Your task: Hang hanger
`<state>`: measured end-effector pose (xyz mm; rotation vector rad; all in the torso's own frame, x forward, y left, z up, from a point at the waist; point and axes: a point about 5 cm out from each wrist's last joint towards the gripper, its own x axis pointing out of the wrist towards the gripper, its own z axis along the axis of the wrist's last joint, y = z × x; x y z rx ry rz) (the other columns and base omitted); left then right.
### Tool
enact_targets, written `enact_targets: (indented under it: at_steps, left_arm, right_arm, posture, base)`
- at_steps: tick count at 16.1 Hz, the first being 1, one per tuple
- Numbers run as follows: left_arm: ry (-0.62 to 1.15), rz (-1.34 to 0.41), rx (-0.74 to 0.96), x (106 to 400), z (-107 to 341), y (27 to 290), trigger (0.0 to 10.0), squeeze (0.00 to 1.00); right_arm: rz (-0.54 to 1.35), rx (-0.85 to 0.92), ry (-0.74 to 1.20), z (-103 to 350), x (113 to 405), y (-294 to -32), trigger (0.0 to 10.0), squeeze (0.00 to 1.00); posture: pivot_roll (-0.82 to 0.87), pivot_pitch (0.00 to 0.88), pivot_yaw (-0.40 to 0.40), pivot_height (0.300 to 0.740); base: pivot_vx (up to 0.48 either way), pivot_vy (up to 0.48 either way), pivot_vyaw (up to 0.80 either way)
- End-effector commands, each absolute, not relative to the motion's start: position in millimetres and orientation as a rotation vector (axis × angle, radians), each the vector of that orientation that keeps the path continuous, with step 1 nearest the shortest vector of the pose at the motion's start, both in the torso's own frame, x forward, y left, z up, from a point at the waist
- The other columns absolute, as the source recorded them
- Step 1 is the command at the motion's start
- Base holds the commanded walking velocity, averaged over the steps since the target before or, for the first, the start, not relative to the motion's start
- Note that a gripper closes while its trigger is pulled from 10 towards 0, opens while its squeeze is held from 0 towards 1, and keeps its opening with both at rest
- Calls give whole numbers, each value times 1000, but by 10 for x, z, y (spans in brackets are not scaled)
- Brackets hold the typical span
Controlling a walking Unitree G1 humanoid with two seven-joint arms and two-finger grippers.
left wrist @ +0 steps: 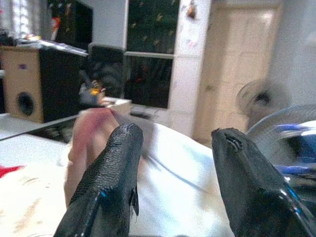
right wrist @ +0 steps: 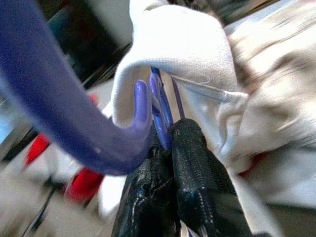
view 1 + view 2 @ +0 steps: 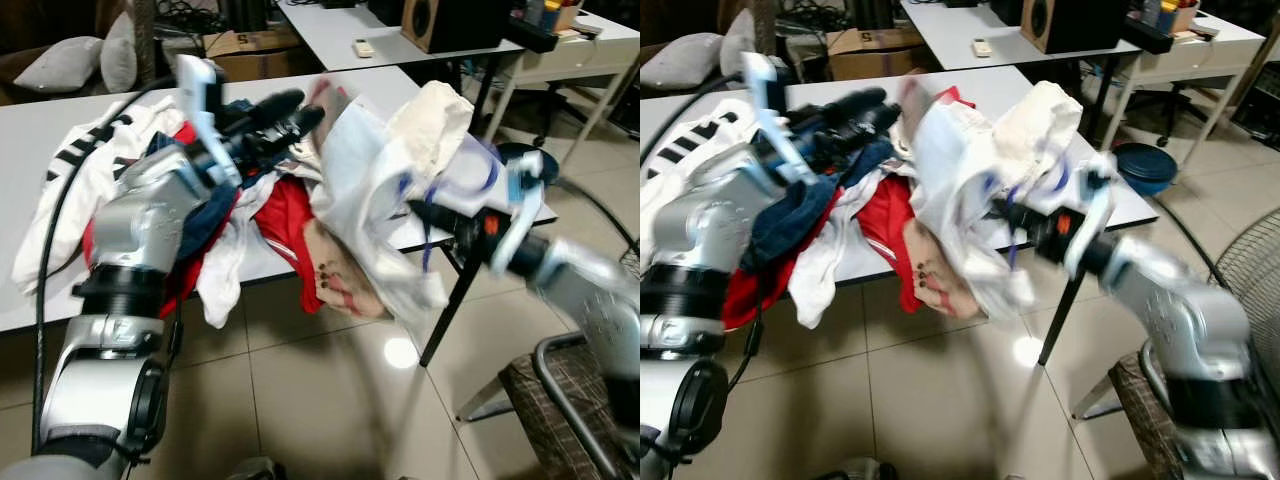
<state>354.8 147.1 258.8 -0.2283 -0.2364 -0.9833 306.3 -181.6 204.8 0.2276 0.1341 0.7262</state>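
With the blue plastic hanger [image 2: 98, 133] clamped in the right pincer [image 2: 173, 148] and the left pincer [image 1: 173, 148] apart at nine o'clock, the draped white cloth garment [image 3: 370, 190] could be shaken loose.

Bright indoor light; motion blur; glare on floor [image 3: 400, 352].

Lived-in room, part home, part office or workroom. Pale tiled floor [image 3: 300, 400]. Near white surface [image 3: 40, 130] heaped with loose clothes [image 3: 270, 210]. Far white surface [image 3: 330, 35] carries wooden speaker [image 3: 425, 22] and small remote [image 3: 363, 47]. Grey cushions [image 3: 75, 62] far left, cardboard box [image 3: 250, 45] beside them. Blue basin [image 3: 1145, 165] on floor at right, standing fan [image 3: 1250, 265] near right edge, woven chair seat [image 3: 555, 410] near right. Left wrist view: pale panelled door [image 1: 237, 64], dark window [image 1: 148, 54].
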Motion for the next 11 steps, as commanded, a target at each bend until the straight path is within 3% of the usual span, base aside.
enact_targets:
  at_steps: [1,3,6,9,11]
  left_arm:
    - [-260,-937,-283,3539,2641,1574,10000,0]
    - [-262,-746,-319,3593,2625,1799,10000,0]
    - [-93,-512,-136,3651,2298,1989,10000,0]
    - [16,-444,-56,3590,2041,1990,10000,0]
    - [22,-436,-49,3556,1985,1923,10000,0]
  right_arm:
    - [629,253,127,2124,3165,-1920,10000,0]
    - [520,270,161,2206,3438,-1975,10000,0]
    - [538,230,141,2454,3687,-1857,10000,0]
    - [621,167,-21,3127,3867,-1676,10000,0]
    - [668,222,-343,4031,3811,-1661,10000,0]
  posture:
    - [-114,0,41,740]
    - [-109,0,6,740]
    - [-110,0,-6,740]
    - [-115,0,-12,740]
    - [-110,0,-24,740]
  base:
    - [0,0,0]
    - [0,0,0]
    - [0,0,0]
    - [0,0,0]
    - [0,0,0]
